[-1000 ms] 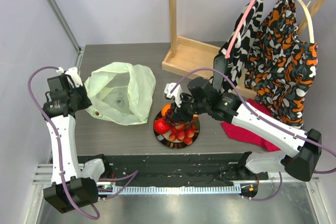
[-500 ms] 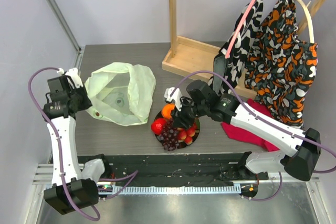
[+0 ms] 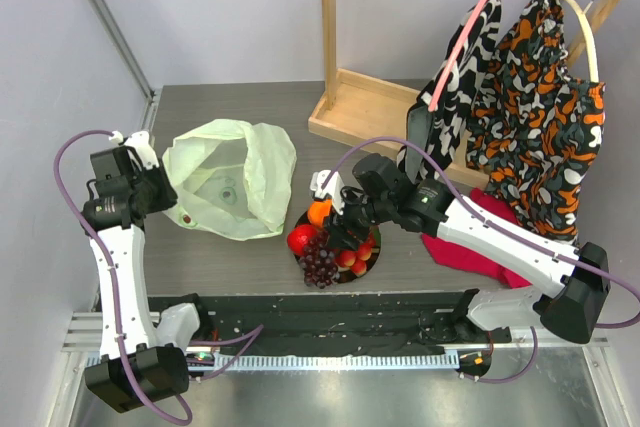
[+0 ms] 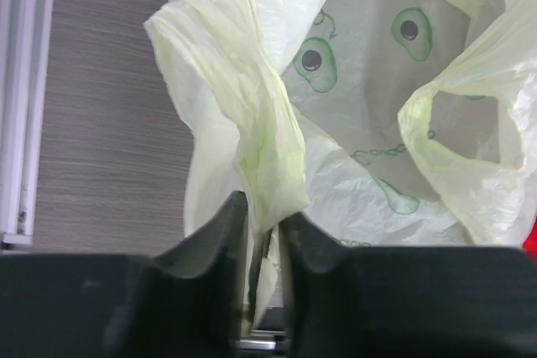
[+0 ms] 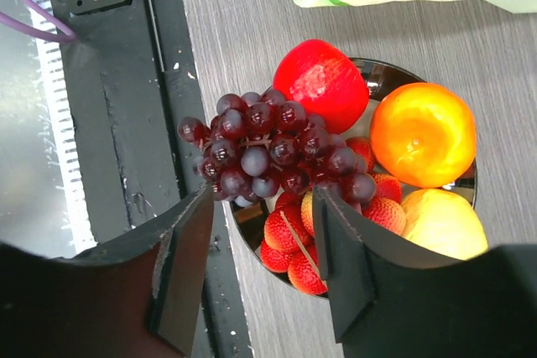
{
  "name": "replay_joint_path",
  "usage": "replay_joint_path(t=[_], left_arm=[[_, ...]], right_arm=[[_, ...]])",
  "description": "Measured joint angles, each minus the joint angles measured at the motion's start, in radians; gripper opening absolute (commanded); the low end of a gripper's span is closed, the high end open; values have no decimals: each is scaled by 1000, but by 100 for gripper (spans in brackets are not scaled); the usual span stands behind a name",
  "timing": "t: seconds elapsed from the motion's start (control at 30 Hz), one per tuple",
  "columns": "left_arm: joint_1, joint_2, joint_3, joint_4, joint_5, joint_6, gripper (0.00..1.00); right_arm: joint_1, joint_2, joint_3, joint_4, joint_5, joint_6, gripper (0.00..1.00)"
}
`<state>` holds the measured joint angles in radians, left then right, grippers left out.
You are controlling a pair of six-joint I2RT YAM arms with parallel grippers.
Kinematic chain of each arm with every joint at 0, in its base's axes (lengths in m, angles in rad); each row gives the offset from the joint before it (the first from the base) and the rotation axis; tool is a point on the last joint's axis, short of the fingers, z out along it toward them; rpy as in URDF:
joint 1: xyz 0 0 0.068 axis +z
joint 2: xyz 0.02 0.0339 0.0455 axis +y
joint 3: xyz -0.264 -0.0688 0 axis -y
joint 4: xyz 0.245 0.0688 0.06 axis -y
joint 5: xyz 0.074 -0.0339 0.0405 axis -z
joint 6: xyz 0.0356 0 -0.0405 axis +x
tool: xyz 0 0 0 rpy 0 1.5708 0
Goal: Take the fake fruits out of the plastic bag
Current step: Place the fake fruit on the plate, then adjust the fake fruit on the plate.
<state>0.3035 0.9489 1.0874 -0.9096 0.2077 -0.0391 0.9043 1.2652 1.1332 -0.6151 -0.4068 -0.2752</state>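
The pale green plastic bag (image 3: 232, 175) lies open on the table's left side, and no fruit shows inside it. My left gripper (image 3: 160, 192) has begun to open on the bag's twisted edge (image 4: 268, 148). My right gripper (image 3: 340, 222) is open and empty well above the dark-rimmed plate (image 3: 375, 259). In the right wrist view the grape bunch (image 5: 268, 153) lies between and beyond my open fingers, over the plate's near edge. The red apple (image 5: 323, 81), orange (image 5: 422, 133), lemon (image 5: 443, 222) and red berries (image 5: 289, 241) lie on the plate (image 5: 382, 70).
A wooden rack base (image 3: 365, 112) stands at the back, with patterned garments (image 3: 540, 97) hanging at the right. A red cloth (image 3: 470, 247) lies under my right arm. A black strip (image 3: 330, 312) runs along the table's near edge.
The grape bunch has come into view on the plate's near-left edge, free of the right gripper, which has opened and moved slightly down. The left arm and bag have not moved.
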Motion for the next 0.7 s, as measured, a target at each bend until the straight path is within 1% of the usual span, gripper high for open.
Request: replay_joint_path(t=[0.07, 0.13, 0.17, 0.23, 0.43, 0.7], left_arm=[[0, 0, 0, 0, 4, -3, 45], [0, 0, 1, 0, 6, 0, 50], [0, 0, 2, 0, 7, -1, 64], [0, 0, 5, 0, 8, 0, 66], [0, 8, 10, 0, 10, -2, 67], [0, 8, 10, 0, 10, -1, 68]], right_arm=[[3, 0, 0, 0, 1, -13, 61], [4, 0, 0, 0, 3, -23, 62], [4, 0, 0, 0, 6, -32, 63], [3, 3, 0, 0, 13, -51, 65], [3, 52, -4, 11, 38, -141, 68], [4, 174, -11, 51, 43, -223, 68]])
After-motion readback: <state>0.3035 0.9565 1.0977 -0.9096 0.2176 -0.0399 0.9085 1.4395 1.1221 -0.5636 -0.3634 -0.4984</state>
